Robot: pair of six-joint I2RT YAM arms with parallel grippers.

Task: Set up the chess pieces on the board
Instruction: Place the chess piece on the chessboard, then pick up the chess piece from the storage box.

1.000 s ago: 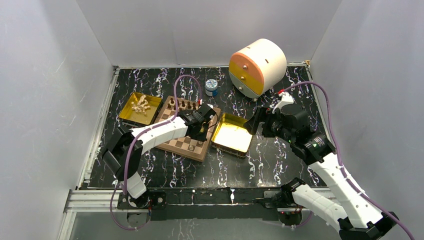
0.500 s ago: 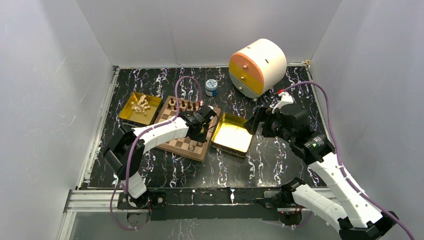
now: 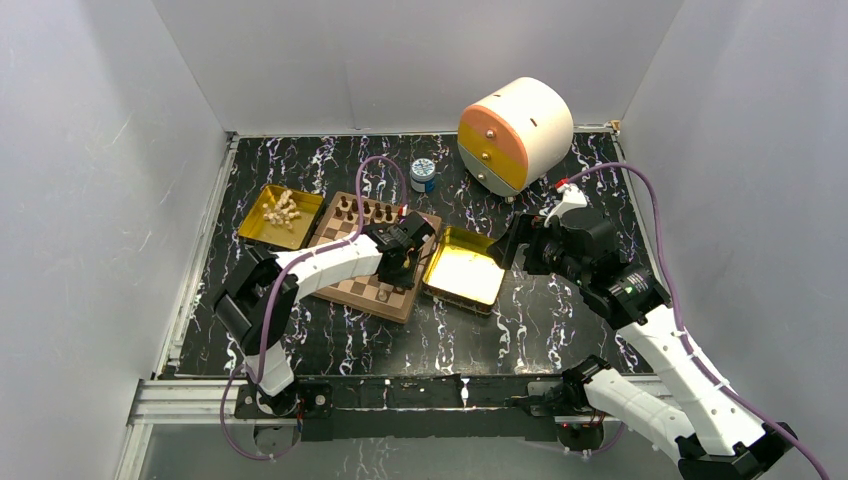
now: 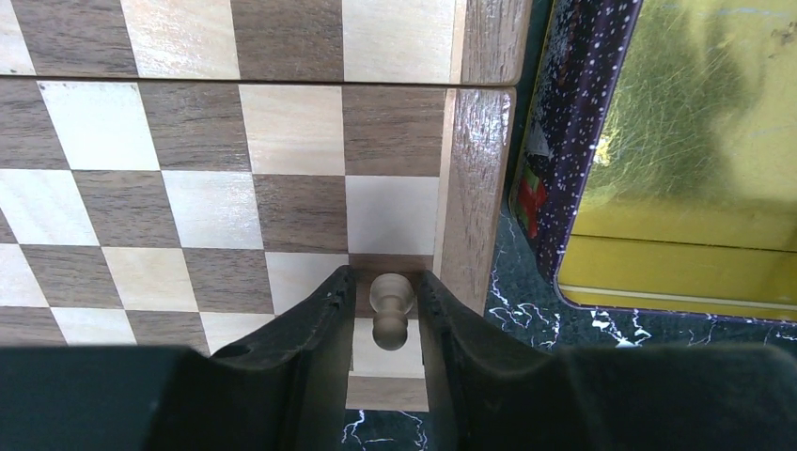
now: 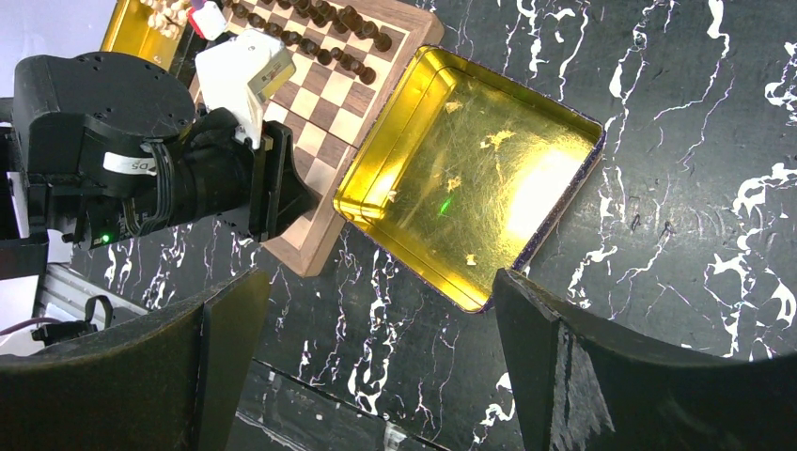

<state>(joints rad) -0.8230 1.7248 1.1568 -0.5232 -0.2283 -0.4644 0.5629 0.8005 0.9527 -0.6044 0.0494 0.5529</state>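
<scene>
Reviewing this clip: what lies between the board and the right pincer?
A gold tray, empty of chessmen, lies between the board and the open right pincer. The top view shows this most plainly.

I am two arms of glossy white shells broken by black joint housings, my left arm (image 3: pixel 320 262) and my right arm (image 3: pixel 680 350), each ending in a black base (image 3: pixel 288 400) at the near edge of the tabletop (image 3: pixel 560 320). A purple cable (image 3: pixel 262 318) trails along each arm in loose loops. My left fingers (image 4: pixel 282 366) are thick matte black, tapering to rounded tips. My right fingers (image 5: pixel 611 376) are the same black, broad and flat-faced. My left wrist has a black cylindrical motor (image 5: pixel 103 103) dotted with small screws, a white label (image 5: pixel 127 164), a green light (image 5: pixel 105 237) and a white camera block (image 5: pixel 240 70).
</scene>
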